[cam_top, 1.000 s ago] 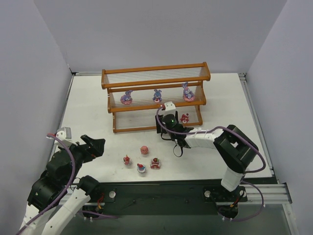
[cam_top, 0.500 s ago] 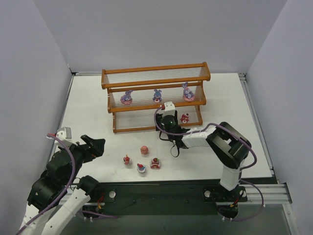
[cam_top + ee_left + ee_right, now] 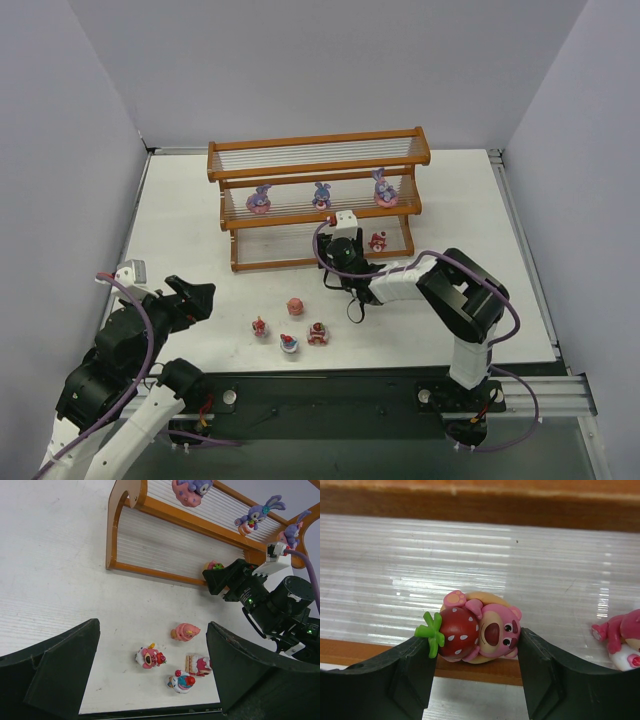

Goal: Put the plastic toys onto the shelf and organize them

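The right jaws pinch a pink strawberry bear from both sides, low centre in the right wrist view, at the front rail of the shelf's lowest tier. We judge the placing step under way: next, set it onto the rods and release. A second bear sits apart at right, and open rods lie leftward. The left jaws stand spread, lower left in the top view, beside four toys on the surface.
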`<state>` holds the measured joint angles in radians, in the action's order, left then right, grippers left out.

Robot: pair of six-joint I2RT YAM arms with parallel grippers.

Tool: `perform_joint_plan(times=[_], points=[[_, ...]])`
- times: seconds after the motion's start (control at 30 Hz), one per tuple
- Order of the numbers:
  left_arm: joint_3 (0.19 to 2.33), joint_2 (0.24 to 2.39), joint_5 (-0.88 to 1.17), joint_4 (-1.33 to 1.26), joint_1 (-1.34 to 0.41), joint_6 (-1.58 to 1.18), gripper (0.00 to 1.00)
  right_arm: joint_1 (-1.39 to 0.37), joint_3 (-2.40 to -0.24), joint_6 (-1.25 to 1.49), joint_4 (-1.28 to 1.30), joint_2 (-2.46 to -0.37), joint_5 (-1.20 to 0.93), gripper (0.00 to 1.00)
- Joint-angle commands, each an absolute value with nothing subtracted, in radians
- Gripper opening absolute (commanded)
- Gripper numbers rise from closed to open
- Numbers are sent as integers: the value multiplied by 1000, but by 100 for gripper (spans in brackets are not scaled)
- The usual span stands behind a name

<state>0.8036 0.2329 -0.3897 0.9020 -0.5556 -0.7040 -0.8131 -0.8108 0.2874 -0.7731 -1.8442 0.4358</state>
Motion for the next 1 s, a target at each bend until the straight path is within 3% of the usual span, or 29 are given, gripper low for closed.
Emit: perform_joint_plan(times=[0.0, 0.2, 0.33, 0.5, 0.97], points=[[815, 233, -406, 900, -561, -713, 97, -821, -868, 322, -740, -1861, 480, 45], [813, 235, -408, 900, -563, -715, 97, -821, -888, 336, -710, -1868, 474, 56], [815, 235, -411, 902, -566, -716, 97, -819, -884, 334, -713, -1859, 483, 69], [813, 235, -413, 903, -568, -718, 97, -821, -885, 333, -703, -1821, 466, 77], [818, 230, -416, 910, -572, -723, 97, -867, -824, 285, -684, -1663, 453, 80]])
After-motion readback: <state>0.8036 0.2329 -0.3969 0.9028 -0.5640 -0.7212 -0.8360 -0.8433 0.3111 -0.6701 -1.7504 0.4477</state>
